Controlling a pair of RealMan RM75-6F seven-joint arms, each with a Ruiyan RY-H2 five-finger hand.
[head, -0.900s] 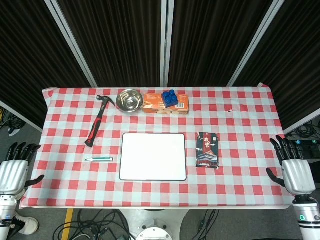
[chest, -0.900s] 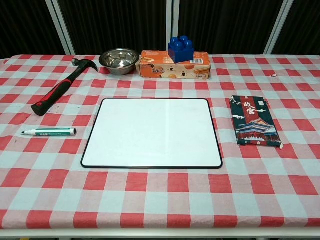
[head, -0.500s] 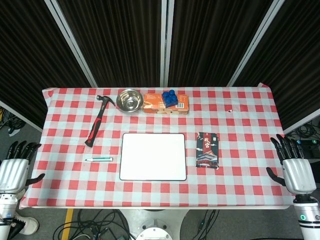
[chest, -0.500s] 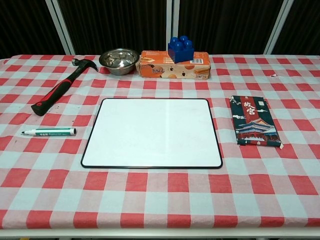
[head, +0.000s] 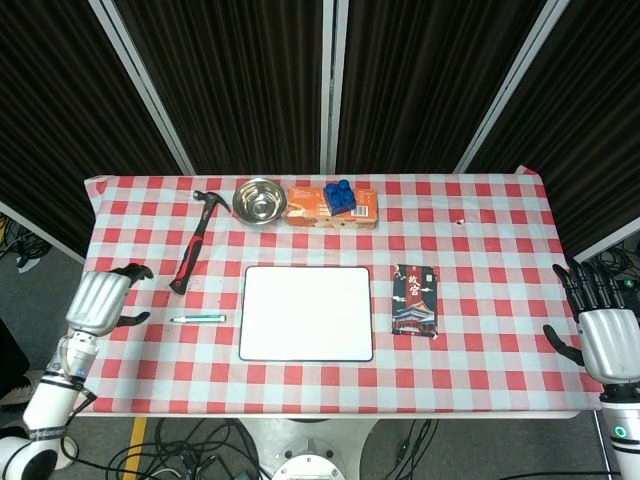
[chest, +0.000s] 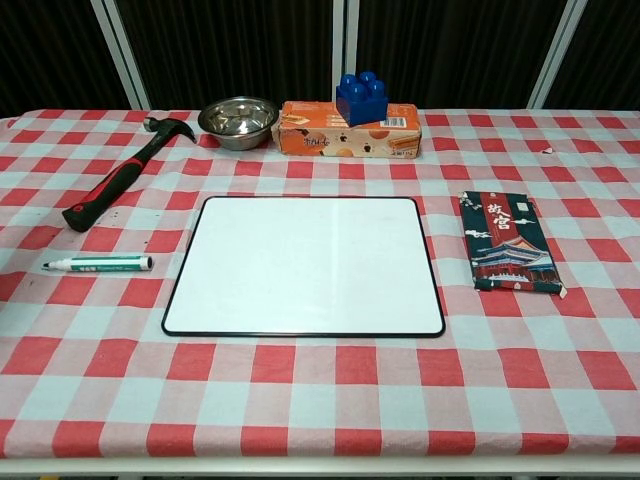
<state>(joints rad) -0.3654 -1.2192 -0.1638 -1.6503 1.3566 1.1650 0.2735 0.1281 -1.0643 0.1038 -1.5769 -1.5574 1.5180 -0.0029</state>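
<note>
Overhead, in the head view, the left hand (head: 97, 300) is seen over the left edge of the tabletop (head: 480, 240), fingers curled forward but parted and closed on nothing. Nearest to it lies the marker pen (head: 197, 319), just to its right and apart from it, with the red-handled hammer (head: 192, 253) a little farther and the whiteboard (head: 306, 313) beyond the pen. The right hand (head: 604, 340) is held off the right edge, fingers spread, empty, well apart from the dark printed packet (head: 415, 300). If the pen is to be taken, it would best be approached low and square across its barrel, so that it is not rolled toward the whiteboard.

Lower down, in the chest view, neither hand is shown. What is gained instead is detail: the marker pen (chest: 98, 264) is seen lying lengthwise with its dark tip to the left, the steel bowl (chest: 238, 121) standing by the orange carton (chest: 347, 135), and the blue building block (chest: 362, 98) resting on that carton.
</note>
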